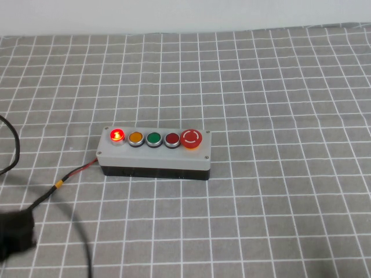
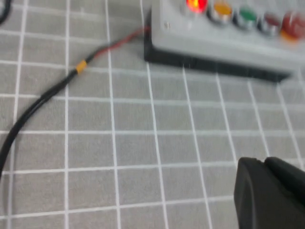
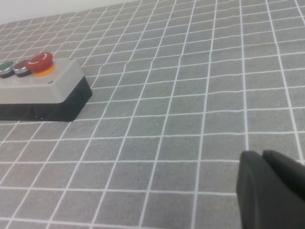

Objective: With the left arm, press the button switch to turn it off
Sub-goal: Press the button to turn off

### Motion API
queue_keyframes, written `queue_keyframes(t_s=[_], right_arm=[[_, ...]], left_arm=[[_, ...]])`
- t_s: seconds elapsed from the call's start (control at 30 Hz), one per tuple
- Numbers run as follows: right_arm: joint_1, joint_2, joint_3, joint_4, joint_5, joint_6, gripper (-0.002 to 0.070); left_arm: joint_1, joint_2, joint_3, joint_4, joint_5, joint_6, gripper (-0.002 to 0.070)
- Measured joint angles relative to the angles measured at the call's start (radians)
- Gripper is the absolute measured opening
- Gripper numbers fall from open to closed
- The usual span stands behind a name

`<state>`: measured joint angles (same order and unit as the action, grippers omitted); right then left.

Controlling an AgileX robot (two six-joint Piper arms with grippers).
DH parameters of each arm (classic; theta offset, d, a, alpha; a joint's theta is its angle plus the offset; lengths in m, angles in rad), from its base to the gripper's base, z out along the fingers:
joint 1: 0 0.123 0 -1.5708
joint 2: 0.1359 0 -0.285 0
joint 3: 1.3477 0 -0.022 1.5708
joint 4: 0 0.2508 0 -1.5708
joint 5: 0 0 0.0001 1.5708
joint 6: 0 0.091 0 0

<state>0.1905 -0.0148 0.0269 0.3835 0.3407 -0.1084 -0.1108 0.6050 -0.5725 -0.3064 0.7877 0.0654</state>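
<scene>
At the left end of the row on the grey five-button box, the button switch glows bright red inside its silver ring; the box sits near the middle of the grey gridded cloth. Next along the row come an orange button, a green button, a darker red button and a large red mushroom button (white arrows on its cap). A red-and-black cable leaves the box's left end and trails toward the near left corner, where the left arm shows as a dark mass. The left gripper hangs well above the cloth, well short of the box, its fingers pressed together. The right gripper sits over bare cloth, well apart from the box's right end, fingers likewise together.
</scene>
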Motion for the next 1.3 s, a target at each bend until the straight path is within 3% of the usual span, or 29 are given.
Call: queue_keyframes(t_s=[0.1, 0.6, 0.8, 1.3], right_arm=[[0.000, 0.000, 0.000, 0.000, 0.000, 0.000, -0.0017], [0.000, 0.000, 0.000, 0.000, 0.000, 0.000, -0.0017], [0.000, 0.000, 0.000, 0.000, 0.000, 0.000, -0.0017], [0.000, 0.000, 0.000, 0.000, 0.000, 0.000, -0.0017]], left_arm=[[0.000, 0.163, -0.138, 0.009, 0.078, 0.064, -0.0003], [-0.029, 0.824, -0.615, -0.023, 0.145, 0.190, -0.0003], [-0.101, 1.012, -0.756, -0.001, 0.158, 0.197, -0.0003], [-0.111, 1.273, -0.957, 0.037, 0.222, 0.197, -0.0003]])
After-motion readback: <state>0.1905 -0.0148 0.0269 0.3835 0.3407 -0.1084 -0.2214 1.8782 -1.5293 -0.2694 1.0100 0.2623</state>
